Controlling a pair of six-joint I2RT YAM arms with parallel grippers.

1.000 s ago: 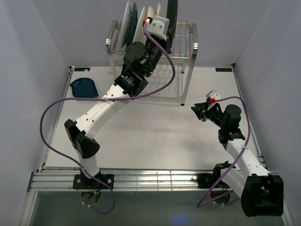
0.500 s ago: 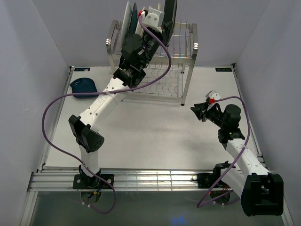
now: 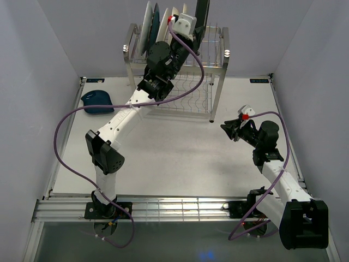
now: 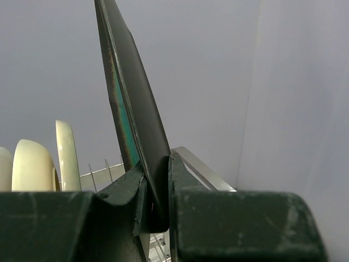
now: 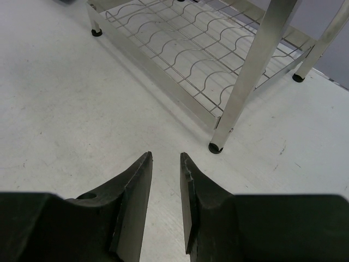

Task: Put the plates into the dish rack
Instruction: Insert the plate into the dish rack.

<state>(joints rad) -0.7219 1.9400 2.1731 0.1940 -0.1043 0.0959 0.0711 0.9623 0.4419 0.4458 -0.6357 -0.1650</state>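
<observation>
The table [image 3: 180, 153] carried the dish rack [image 3: 218, 90] at its far edge. The rack's upper tier held the racked plates [image 3: 155, 24], standing on edge side by side at its left end.

My left gripper [image 4: 157, 185] was raised over that upper tier, to the right of the racked plates. Its jaws were clamped on the lower rim of the square green plate [image 4: 136, 120], which stood nearly upright above the fingers with its dark rim uppermost. Whether its lower edge had reached a slot could not be seen.

Handling, as judged: glazed ceramic is rigid, brittle and slick. A rim pinch puts most of the plate's weight above the grip, so it will tend to pivot. I should take the rim deep between the pads and lower the plate without striking the wire.

The small dark blue plate [image 3: 97, 102] lay on the table at the far left, well apart from the rack.

My right gripper [image 5: 166, 180] hovered low near the rack's front right leg, jaws slightly parted and holding nothing.
</observation>
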